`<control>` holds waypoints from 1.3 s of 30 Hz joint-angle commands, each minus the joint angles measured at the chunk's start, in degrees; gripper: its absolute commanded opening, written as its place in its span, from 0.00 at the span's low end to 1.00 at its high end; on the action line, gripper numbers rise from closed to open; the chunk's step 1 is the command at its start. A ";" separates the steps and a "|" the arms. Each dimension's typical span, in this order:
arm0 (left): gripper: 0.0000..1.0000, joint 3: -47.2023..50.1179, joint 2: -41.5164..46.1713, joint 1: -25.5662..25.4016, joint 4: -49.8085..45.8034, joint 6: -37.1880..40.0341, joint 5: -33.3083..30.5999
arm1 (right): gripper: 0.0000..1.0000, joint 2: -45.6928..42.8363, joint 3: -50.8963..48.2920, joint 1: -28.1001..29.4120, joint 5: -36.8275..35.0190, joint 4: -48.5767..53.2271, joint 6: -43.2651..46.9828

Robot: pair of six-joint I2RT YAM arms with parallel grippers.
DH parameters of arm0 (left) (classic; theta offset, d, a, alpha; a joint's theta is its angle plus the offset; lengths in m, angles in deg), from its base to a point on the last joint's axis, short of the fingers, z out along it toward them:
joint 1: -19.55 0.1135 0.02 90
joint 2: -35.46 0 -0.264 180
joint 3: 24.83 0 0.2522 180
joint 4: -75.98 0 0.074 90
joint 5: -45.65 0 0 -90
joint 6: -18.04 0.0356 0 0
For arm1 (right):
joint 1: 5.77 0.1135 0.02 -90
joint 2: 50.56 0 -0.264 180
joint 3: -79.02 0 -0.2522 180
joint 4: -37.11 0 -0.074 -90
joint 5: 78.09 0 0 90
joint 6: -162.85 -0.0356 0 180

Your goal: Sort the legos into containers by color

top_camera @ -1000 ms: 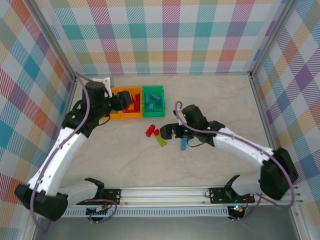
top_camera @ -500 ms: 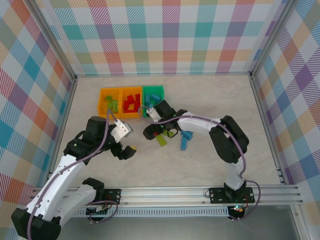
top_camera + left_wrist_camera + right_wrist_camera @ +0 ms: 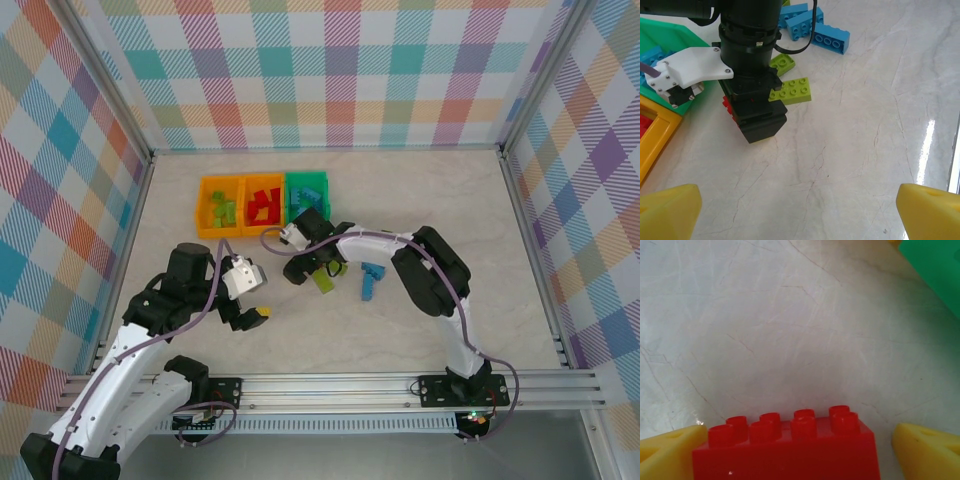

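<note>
**A:** Nearest us, the left jaws hang spread wide and empty over the bare counter (image 3: 865,130). And the right?

**B:** The right jaws straddle a red brick (image 3: 790,452) lying flat on the counter. One fingertip (image 3: 670,447) looks to be against its end and the other stands a little off, so nothing is clamped yet.

**A:** How should it close?

**B:** Centre first, press on the end faces below the studs, then lift straight. A lime brick (image 3: 790,91) lies just beside it, with blue bricks (image 3: 830,37) beyond.

**A:** And where does it go?

**B:** To the far side, into the middle orange bin (image 3: 264,178), which holds reds. It sits between the lime-filled orange bin (image 3: 203,205) and the green bin (image 3: 306,176).
</note>
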 commanded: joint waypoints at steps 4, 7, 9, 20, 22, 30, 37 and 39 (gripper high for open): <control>1.00 0.69 -0.26 -0.12 1.31 1.92 2.99 | 0.71 1.16 2.47 0.06 1.52 0.75 2.12; 1.00 0.54 0.77 -0.14 2.12 1.10 2.64 | 0.52 0.53 3.06 0.11 1.84 1.99 1.13; 1.00 0.98 2.79 -0.06 5.18 -1.83 1.75 | 0.48 -1.58 3.16 0.48 2.03 2.95 0.40; 1.00 1.20 10.32 1.96 16.34 -17.58 -11.17 | 0.49 -8.83 6.01 0.70 -3.62 -15.13 -4.57; 1.00 2.62 11.95 2.06 18.21 -17.93 -12.59 | 0.49 -4.70 10.88 0.44 -5.62 -16.39 -3.76; 1.00 4.13 11.65 2.06 20.40 -18.65 -12.23 | 0.58 12.24 32.11 -0.72 -6.06 -12.34 3.49; 1.00 4.01 9.51 2.06 20.99 -19.09 -11.13 | 0.93 15.57 40.46 -1.17 -5.30 -4.85 5.90; 1.00 3.92 9.46 2.06 21.00 -19.38 -11.56 | 0.93 12.74 37.89 -1.17 -5.93 -4.50 5.57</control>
